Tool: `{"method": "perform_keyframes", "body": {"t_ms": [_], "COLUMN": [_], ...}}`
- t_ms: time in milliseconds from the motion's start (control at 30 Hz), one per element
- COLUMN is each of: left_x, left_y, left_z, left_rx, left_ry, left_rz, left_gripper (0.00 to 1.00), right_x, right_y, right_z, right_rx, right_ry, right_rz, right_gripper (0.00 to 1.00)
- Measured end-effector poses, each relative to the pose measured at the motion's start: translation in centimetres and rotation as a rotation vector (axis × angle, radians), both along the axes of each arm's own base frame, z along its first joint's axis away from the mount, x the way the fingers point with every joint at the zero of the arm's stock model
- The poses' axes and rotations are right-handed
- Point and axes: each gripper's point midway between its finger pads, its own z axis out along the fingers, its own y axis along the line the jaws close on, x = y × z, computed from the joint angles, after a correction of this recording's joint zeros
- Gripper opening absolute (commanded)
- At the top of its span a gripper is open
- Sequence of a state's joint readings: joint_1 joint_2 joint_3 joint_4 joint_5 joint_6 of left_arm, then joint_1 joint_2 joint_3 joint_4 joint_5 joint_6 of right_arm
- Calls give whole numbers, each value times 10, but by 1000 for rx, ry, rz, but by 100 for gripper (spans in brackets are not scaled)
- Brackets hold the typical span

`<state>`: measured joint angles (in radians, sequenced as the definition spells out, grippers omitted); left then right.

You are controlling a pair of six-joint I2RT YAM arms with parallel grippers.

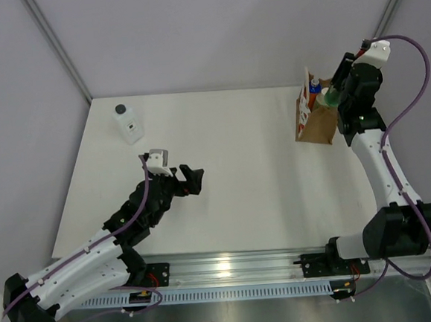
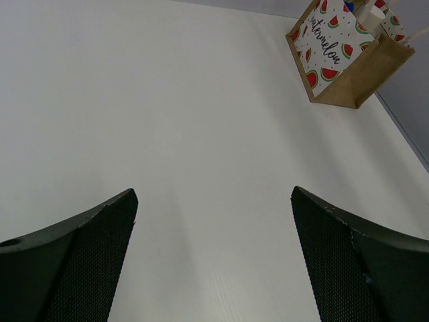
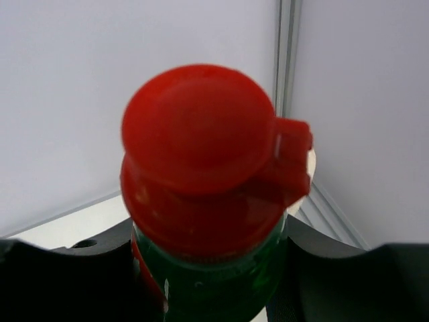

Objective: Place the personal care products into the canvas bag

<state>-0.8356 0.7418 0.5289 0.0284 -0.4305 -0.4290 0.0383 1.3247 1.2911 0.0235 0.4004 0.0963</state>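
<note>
1. Four bottles: one clear bottle with a black cap (image 1: 128, 123), one blue-capped bottle (image 1: 314, 87), one white-capped bottle, one green bottle with a red cap (image 3: 201, 168).
2. One canvas bag (image 1: 314, 127), printed with watermelons.
3. Two end effectors: the left end effector (image 1: 193, 179) and the right end effector (image 3: 209, 285).
4. One white surface (image 1: 238, 167).

Green btl (image 3: 221, 278) at bag (image 1: 317, 128) mouth; clear btl (image 1: 128, 124) upright, left.

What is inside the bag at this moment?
In the bag a blue-capped bottle and a white-capped one show at the mouth; their lower bodies are hidden by the wall. The right gripper holds a green bottle at the mouth; how deep it sits cannot be seen.
</note>
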Motion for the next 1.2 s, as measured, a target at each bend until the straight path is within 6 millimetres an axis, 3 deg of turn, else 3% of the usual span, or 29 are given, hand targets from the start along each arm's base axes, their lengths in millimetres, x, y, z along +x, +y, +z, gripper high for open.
{"method": "perform_keyframes", "body": {"t_ms": [100,200,300,500,833,1200], "left_x": [-1,-2,-2,-3,-5,-4], "left_y": [-2,-3,-3,-5,-7,-7], "left_z": [0,0,0,0,0,0], "left_rx": [-3,-3,-4,-12,-21,-21], "left_ry": [2,2,2,7,11,11], "left_rz": [-14,-17,-19,-29,-43,-42], "left_gripper": [99,99,99,99,99,99], "right_x": [28,54,72,105,125,120], "right_y": [-7,-1,7,10,12,26], "right_z": [-11,-28,-51,-77,-110,-146], "right_rx": [-3,-13,-24,-76,-98,-130], "right_ry": [34,68,110,148,178,213], "right_rz": [14,61,125,215,285,365], "right_gripper": [0,0,0,0,0,0]}}
